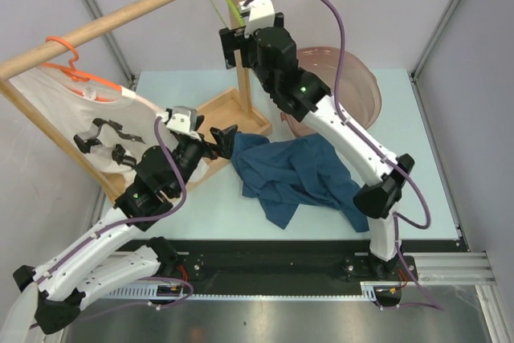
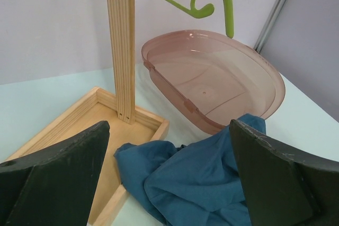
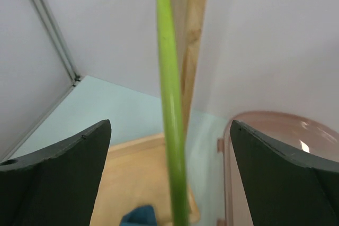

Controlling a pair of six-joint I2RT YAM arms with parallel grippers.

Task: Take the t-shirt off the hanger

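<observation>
**A:** Where's the tee?

**B:** The blue tee lies crumpled on the worktop, one edge against the rack base. The green hanger above is bare, so I'd call the tee already off.

**A:** And the claws?

**B:** Both are released. The right claw stands spread with the hanger's bar between its fingers, gripping nothing. The left claw gapes at the tee's left edge, empty.

**A:** So what's the step?

**B:** Clearing out cleanly, I'd say. Draw the right one straight back, so neither finger hooks the bar. Lift the left before turning it, so it drags no cloth. Keep off the white shirt on the orange hanger.
</observation>
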